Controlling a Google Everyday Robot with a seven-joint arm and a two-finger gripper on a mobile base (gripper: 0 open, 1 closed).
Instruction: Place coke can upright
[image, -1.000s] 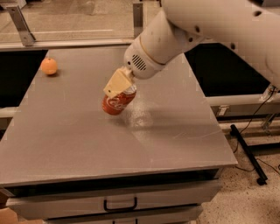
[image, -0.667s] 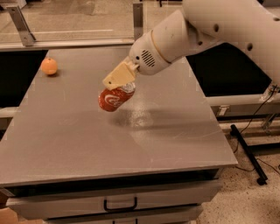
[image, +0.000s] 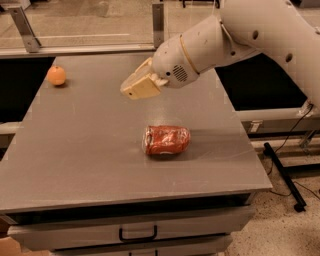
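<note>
**Op 1:** Obstacles round the coke can (image: 166, 140), did you see any?

**Op 2:** Nothing touched it. It lay on its side near the middle of the grey table (image: 75, 155), its length running left to right across my screen, with tabletop showing all round it.

**Op 1:** And the gripper?

**Op 2:** The gripper (image: 140, 86) hung above the table, beyond the can and a little to the left on my screen, apart from it and carrying nothing. Whether it was clenched or released I could not tell. The white arm (image: 240, 35) came in from the upper right.

**Op 1:** What else was about?

**Op 2:** An orange (image: 56, 75) sat near the far left corner, well apart from both can and gripper. A drawer handle (image: 137, 234) showed below the tabletop. Beyond the far edge ran a metal rail (image: 90, 49) with upright posts. On the floor to the right lay a black bar (image: 282, 172).

**Op 1:** Counts?

**Op 2:** I counted one can, one orange, one gripper, one drawer handle in full view and two posts.
</note>
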